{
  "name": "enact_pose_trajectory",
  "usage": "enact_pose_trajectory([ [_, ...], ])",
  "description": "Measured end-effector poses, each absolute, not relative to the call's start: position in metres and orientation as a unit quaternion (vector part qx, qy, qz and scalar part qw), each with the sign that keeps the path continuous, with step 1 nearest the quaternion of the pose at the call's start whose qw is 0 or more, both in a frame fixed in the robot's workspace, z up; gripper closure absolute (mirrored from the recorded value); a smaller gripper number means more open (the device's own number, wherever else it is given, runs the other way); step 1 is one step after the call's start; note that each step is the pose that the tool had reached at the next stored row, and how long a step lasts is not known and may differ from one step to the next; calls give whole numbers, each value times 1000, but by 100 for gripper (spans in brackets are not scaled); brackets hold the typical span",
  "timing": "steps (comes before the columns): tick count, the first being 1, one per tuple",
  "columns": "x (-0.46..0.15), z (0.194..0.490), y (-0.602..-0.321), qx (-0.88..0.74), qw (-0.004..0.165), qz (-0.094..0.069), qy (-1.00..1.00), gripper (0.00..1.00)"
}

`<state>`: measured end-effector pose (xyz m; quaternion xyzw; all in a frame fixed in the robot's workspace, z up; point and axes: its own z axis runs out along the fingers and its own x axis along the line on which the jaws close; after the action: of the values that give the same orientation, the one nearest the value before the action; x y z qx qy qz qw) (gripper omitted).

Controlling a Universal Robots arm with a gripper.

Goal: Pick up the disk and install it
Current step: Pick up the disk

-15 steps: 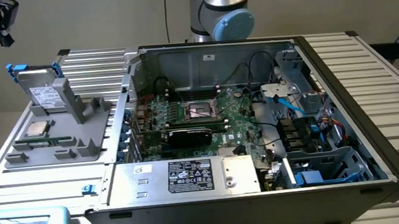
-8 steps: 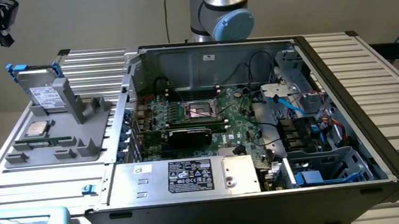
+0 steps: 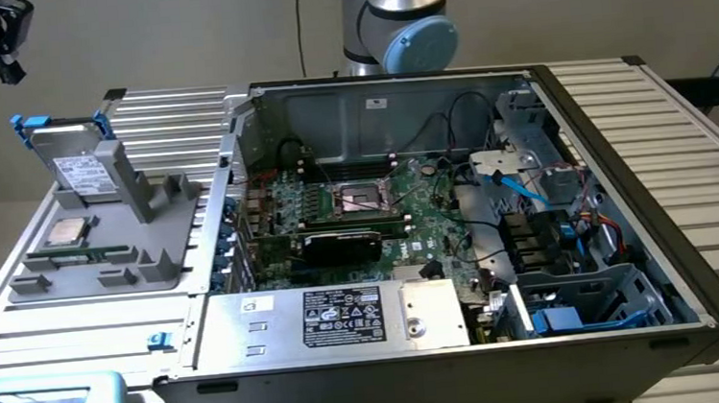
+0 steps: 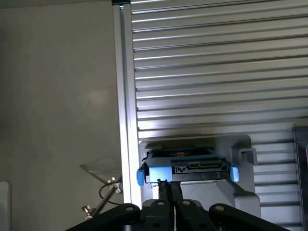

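The disk (image 3: 78, 166) stands on edge in a grey holder (image 3: 121, 264) on the slatted table (image 3: 662, 130), to the exterior view's left of the open computer case (image 3: 379, 118). In the wrist view the jaws are clenched together on nothing, hovering just clear of the disk's blue-railed edge.

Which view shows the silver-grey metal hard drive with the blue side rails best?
The exterior view: the silver-grey hard drive stands upright in the grey plastic holder, its white label and blue tabs visible. The wrist view shows its connector edge between the blue rails, seen end-on.
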<state>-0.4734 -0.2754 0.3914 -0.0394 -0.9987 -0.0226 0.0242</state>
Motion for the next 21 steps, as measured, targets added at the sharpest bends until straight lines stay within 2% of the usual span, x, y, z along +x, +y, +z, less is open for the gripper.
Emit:
enact_pose_trajectory([
  [21, -473, 365, -284, -21, 25, -20, -999, 89],
])
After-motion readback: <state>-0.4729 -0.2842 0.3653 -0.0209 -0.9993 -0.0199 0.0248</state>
